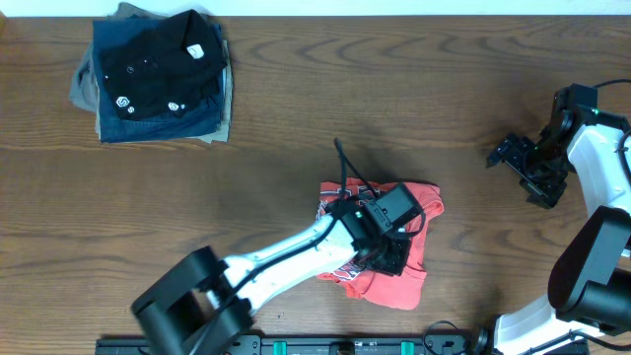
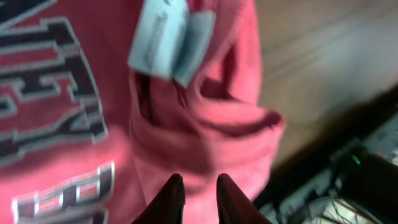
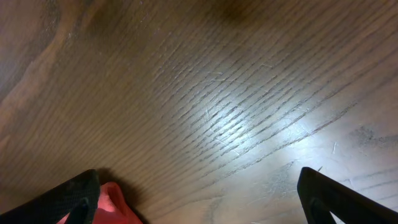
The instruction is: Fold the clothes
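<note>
The red-orange T-shirt [image 1: 399, 284] lies bunched right under the left gripper [image 2: 199, 182], its jaws part open above the cloth, holding nothing yet. Mid-fold, I'd say. Next comes gripping an edge, carrying it across and laying it flat. The right gripper [image 1: 525, 168] hangs wide open, well apart.

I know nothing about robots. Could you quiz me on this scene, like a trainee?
1. The left pincer is pinching: A) the red-orange printed cotton T-shirt, B) a blue towel, C) nothing?
2. True or false: the right pincer stands wide open above the brown wooden table.
3. What tops the pile of folded garments in the corner?
Key: 1 C; 2 true; 3 a black shirt with small white logos.
</note>
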You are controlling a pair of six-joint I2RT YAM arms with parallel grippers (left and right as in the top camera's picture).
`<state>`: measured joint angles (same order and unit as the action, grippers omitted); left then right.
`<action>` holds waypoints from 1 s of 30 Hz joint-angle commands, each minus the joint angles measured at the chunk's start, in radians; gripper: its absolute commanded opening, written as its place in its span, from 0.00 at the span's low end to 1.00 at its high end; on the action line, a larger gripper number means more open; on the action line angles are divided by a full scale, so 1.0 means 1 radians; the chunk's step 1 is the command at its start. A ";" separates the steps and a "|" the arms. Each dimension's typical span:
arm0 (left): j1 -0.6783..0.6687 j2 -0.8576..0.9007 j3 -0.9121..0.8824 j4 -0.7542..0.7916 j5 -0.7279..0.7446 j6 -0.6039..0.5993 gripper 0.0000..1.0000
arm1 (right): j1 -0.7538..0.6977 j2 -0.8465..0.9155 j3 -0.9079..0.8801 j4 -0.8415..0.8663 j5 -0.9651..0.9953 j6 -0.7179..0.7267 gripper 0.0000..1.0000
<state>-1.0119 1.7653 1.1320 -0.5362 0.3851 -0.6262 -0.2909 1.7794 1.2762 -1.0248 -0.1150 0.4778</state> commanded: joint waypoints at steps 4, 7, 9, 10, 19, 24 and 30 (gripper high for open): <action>-0.001 0.105 -0.018 0.093 0.068 -0.016 0.20 | -0.003 -0.006 0.012 0.000 0.003 -0.012 0.99; -0.010 0.127 -0.018 0.141 0.148 -0.016 0.13 | -0.003 -0.006 0.012 0.000 0.003 -0.012 0.99; -0.021 0.127 -0.017 0.156 0.155 -0.016 0.08 | -0.003 -0.006 0.012 0.000 0.003 -0.012 0.99; -0.026 0.123 -0.016 0.159 0.154 -0.016 0.08 | -0.003 -0.006 0.012 0.000 0.003 -0.012 0.99; -0.030 0.024 -0.006 0.148 0.154 0.005 0.07 | -0.003 -0.006 0.012 0.000 0.003 -0.012 0.99; -0.030 -0.072 -0.006 0.127 0.152 0.005 0.10 | -0.003 -0.006 0.012 0.000 0.003 -0.012 0.99; -0.031 -0.114 -0.007 0.050 0.148 0.003 0.27 | -0.003 -0.006 0.012 0.000 0.003 -0.012 0.99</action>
<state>-1.0382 1.6527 1.1225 -0.4538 0.5251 -0.6277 -0.2909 1.7794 1.2762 -1.0248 -0.1150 0.4778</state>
